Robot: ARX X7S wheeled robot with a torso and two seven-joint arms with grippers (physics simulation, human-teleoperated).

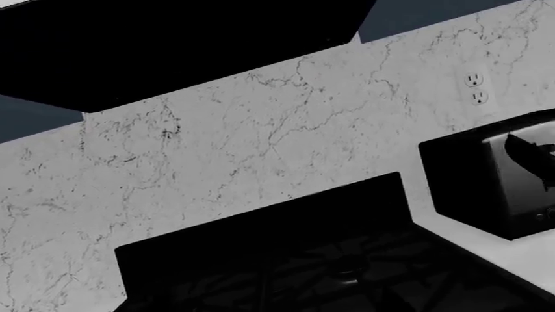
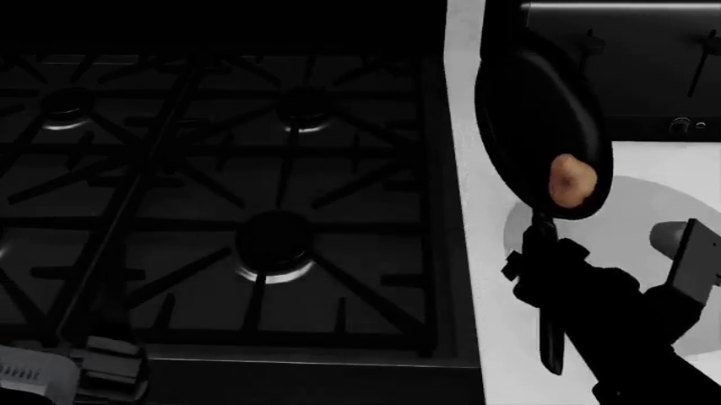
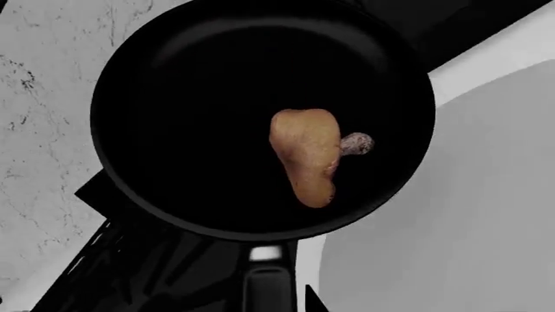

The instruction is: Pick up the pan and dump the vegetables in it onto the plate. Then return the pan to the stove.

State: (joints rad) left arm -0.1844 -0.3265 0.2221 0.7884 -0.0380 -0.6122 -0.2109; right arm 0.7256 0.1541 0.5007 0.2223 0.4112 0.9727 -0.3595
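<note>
The black pan (image 2: 535,118) is lifted and tilted steeply on its side over the counter to the right of the stove (image 2: 225,211). Its low rim hangs above the light-grey plate (image 2: 664,198). The reddish-brown vegetable (image 2: 570,180) lies against that low rim, still inside the pan. My right gripper (image 2: 549,272) is shut on the pan's handle. The right wrist view shows the pan (image 3: 191,97), the vegetable (image 3: 303,153) with its grey stem, the handle and the plate (image 3: 451,214). My left gripper (image 2: 107,367) is at the stove's front left corner; its jaws are not discernible.
A black boxy toaster (image 2: 631,67) stands behind the plate on the white counter (image 2: 464,126), and also shows in the left wrist view (image 1: 494,182). That view also shows the stove's back (image 1: 286,260), a marble backsplash with an outlet (image 1: 474,88) and a dark hood (image 1: 173,39).
</note>
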